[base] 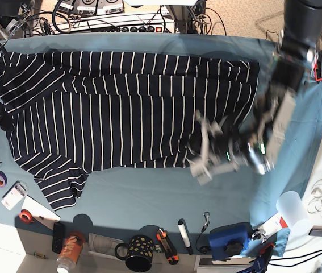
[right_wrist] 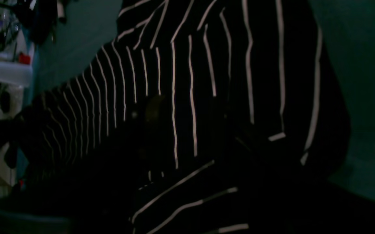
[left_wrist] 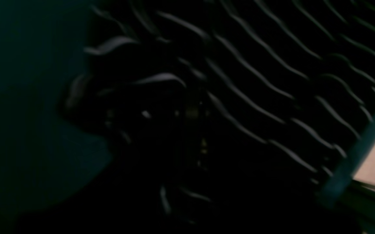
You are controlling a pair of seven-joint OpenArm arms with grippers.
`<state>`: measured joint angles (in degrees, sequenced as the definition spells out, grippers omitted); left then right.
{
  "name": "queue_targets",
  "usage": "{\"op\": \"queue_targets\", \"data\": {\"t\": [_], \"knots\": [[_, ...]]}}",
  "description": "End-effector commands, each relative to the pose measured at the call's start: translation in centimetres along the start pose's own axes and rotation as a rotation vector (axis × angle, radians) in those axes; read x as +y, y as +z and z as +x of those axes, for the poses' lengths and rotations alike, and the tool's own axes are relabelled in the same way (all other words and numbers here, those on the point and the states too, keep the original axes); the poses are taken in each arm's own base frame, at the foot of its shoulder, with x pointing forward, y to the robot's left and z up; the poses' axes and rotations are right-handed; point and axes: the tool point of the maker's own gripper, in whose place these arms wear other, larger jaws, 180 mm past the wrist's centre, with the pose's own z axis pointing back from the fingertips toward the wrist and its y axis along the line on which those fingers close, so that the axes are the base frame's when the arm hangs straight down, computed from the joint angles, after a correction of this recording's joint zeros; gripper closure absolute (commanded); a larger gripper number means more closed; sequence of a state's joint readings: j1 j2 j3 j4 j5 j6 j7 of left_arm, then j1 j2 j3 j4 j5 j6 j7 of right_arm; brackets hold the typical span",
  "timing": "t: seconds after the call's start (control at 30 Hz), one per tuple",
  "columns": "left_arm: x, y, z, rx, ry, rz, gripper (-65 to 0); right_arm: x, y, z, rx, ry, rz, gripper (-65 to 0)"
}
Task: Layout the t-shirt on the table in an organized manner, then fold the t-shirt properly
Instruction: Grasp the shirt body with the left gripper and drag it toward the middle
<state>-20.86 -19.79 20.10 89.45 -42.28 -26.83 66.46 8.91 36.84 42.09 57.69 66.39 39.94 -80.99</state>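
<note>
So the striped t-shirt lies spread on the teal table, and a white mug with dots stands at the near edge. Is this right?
Not quite: the mug is black with light dots, not white, as the base view shows. The rest holds: the striped t-shirt lies spread on the teal table, and the mug stands at the near edge.

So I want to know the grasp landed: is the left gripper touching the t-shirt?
Touching. In the base view the left gripper is shut on the t-shirt's lower hem; the left wrist view shows striped fabric bunched at it.
</note>
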Motion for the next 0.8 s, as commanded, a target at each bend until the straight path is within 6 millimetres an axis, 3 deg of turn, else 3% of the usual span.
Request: {"op": "queue_targets", "data": {"t": [0.0,0.2,0.33,0.43,0.57,0.77], "knots": [[-0.6,0.7,1.3,-0.048,-0.032,-0.002,0.0,0.3,1.2,2.5,-0.059,0.036,-0.003,-21.9],[-4.3,-0.6,-3.1,-0.005,-0.028,-0.018,0.0,0.2,1.2,2.5,-0.058,0.036,-0.005,-21.9],[-3.8,-1.1,-4.7,0.023,-0.013,0.044,0.0,0.3,1.1,2.5,-0.058,0.036,-0.005,-21.9],[-2.2,-0.8,-4.7,0.042,0.007,0.125,-1.4,0.2,1.2,2.5,-0.058,0.036,-0.005,-21.9],[-1.1,-0.4,-4.3,0.048,0.013,0.172,-10.7,0.2,1.2,2.5,-0.057,0.036,-0.005,-21.9],[-2.5,1.0,-2.1,-0.01,-0.049,0.174,-12.1,0.2,1.1,2.5,-0.057,0.036,-0.005,-21.9]]}}
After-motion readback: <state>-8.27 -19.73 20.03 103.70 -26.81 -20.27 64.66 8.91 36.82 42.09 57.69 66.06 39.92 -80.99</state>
